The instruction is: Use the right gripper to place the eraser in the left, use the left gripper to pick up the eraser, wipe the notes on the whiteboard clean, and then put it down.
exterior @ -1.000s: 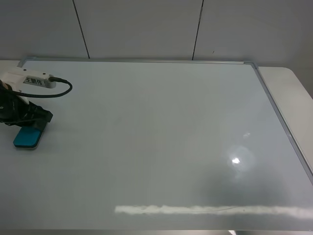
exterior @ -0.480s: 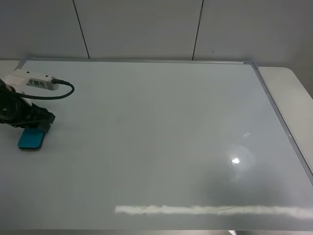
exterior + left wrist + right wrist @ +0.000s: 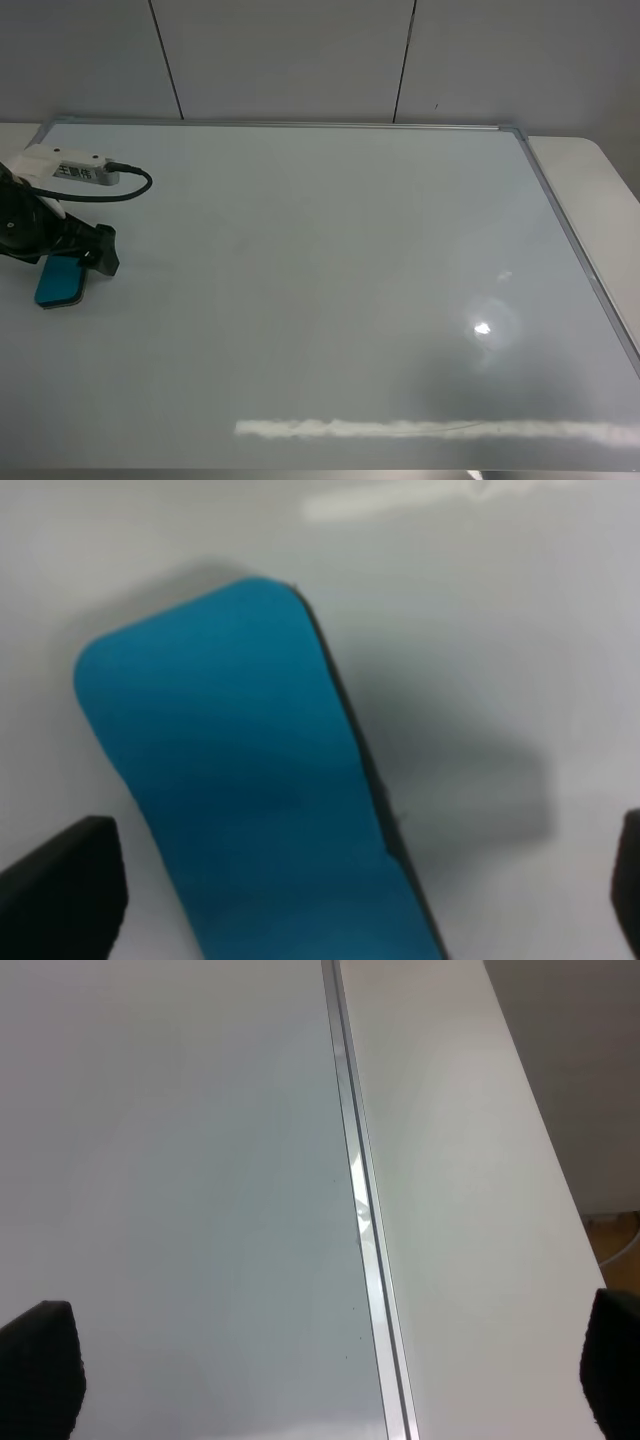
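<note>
The blue eraser (image 3: 58, 284) lies flat on the whiteboard (image 3: 320, 280) near its left edge. My left gripper (image 3: 75, 258) hovers right over it, open, with one black finger (image 3: 106, 250) spread to the eraser's right. In the left wrist view the eraser (image 3: 240, 800) lies between the two fingertips (image 3: 60, 890), and neither touches it. My right gripper (image 3: 330, 1380) is open and empty over the board's right frame (image 3: 352, 1170). It does not show in the exterior high view. I see no notes on the board.
The whiteboard covers most of the white table (image 3: 590, 170), which shows as a strip at the right. A white camera block with a black cable (image 3: 70, 168) sits on my left arm. Lamp glare (image 3: 483, 327) shows on the board.
My left gripper has opened and let go of the eraser, which now lies on the board. The gripper and eraser shifted slightly to the right before that.
</note>
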{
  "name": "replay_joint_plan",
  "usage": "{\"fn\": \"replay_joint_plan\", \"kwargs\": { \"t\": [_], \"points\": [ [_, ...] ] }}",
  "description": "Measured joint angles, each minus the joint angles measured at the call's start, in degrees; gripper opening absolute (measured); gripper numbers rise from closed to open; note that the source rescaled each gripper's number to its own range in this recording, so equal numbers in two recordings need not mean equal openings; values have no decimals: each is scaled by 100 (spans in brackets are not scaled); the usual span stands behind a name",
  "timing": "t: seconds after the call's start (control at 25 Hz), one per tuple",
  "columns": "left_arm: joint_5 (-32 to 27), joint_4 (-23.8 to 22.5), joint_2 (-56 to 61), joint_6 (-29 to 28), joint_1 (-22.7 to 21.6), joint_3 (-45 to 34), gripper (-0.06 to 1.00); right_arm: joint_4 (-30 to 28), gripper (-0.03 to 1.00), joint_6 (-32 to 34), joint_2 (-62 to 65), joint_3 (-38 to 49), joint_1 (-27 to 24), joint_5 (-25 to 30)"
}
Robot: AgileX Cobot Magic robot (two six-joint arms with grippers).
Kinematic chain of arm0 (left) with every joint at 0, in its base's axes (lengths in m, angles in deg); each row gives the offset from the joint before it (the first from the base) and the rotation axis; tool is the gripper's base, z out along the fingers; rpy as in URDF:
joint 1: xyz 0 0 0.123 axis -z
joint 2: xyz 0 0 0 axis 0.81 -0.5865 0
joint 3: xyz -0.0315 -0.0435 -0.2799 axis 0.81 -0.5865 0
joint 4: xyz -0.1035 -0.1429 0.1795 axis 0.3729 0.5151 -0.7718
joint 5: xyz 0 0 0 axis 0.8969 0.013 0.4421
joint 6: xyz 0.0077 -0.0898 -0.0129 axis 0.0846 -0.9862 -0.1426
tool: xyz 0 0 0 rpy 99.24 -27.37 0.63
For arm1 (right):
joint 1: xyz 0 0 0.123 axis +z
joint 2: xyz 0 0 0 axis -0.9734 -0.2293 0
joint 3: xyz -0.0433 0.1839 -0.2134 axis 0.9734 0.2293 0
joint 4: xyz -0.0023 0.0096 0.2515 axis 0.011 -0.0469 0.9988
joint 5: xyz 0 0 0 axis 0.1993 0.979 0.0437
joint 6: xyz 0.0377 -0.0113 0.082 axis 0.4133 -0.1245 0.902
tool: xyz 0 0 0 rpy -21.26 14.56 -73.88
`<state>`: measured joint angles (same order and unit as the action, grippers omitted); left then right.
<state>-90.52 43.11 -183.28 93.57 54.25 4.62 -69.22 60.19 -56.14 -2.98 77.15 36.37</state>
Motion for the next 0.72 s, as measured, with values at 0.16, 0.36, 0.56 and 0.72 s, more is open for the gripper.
{"fn": "replay_joint_plan", "kwargs": {
  "t": [0.16,0.36,0.56,0.72],
  "points": [
    [-215,0,36,0,0,69,96,0,100,0,0,0,0,0],
    [-1034,0,497,1,0,599,96,0,100,0,0,0,0,0],
    [-1650,25,1348,11,0,1269,96,0,100,0,0,0,0,0],
    [-2098,20,2303,15,0,1657,97,0,100,0,0,0,0,0]
  ]
}}
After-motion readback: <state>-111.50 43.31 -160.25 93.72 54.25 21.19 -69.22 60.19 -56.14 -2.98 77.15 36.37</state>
